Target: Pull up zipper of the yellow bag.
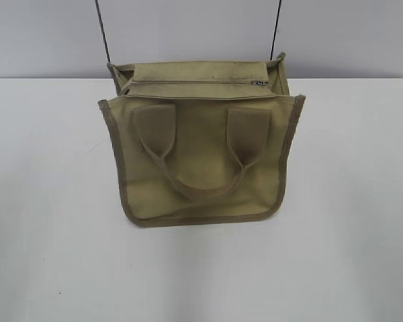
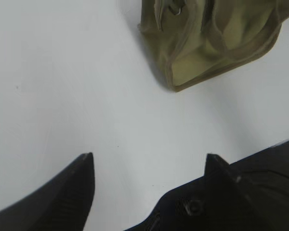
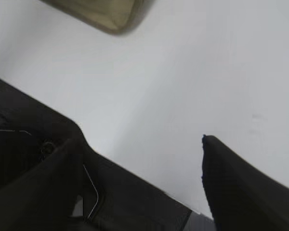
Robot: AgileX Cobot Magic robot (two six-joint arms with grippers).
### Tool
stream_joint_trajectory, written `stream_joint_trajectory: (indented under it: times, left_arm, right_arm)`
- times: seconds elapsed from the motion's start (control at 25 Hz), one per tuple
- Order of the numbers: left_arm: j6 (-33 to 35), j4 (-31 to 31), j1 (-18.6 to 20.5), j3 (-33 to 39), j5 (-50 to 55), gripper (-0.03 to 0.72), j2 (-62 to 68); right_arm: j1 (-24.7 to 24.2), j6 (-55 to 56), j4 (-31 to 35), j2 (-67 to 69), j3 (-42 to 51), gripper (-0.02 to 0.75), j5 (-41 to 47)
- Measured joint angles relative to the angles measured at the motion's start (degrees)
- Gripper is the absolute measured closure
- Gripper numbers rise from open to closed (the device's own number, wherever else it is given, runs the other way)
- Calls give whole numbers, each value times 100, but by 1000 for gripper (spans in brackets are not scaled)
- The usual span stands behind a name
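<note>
1. A squarish khaki canvas tote with darker olive edge binding, the yellow bag point(image 1: 201, 161), sits on the white table point(image 1: 47, 235) at about twelve o'clock from the table's middle, its broad face tipped toward the exterior camera.
2. A U-shaped strap handle point(image 1: 200, 168) of the same canvas lies flat on that face.
3. Along the bag's top panel runs the zipper point(image 1: 195, 83), a thin straight line; its small dull silver slider point(image 1: 258, 83) sits toward the three o'clock end.
4. Two thin dark cables point(image 1: 105, 37) rise behind the bag against the pale wall.
5. The left gripper point(image 2: 149, 161), black, has its fingers spread wide over bare table, the bag off at its one o'clock and well apart.
6. The right gripper point(image 3: 139, 144) is likewise spread, with a bag corner at its eleven o'clock, well apart.
</note>
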Motion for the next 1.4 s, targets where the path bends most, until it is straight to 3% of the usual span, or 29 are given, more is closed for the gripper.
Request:
stream_joint_trajectory:
  times: [0.28, 0.52, 0.84, 1.12, 1.4]
  left_arm:
    - [272, 211, -7, 613, 410, 151, -1912]
    - [476, 62, -7, 1408, 470, 153, -2819]
    - [757, -221, -9, 1503, 380, 189, -2919]
    - [1280, -473, -9, 1581, 167, 191, -2919]
    - [1368, -608, -9, 1625, 101, 191, -2919]
  right_arm:
    - [0, -17, 311, -1842, 1335, 172, 211]
    - [0, -23, 559, -2382, 1886, 172, 215]
    - [0, -333, 760, -2388, 2238, 172, -416]
    - [0, -421, 798, -2388, 2263, 173, -497]
    - [0, -427, 803, -2388, 2263, 174, -510]
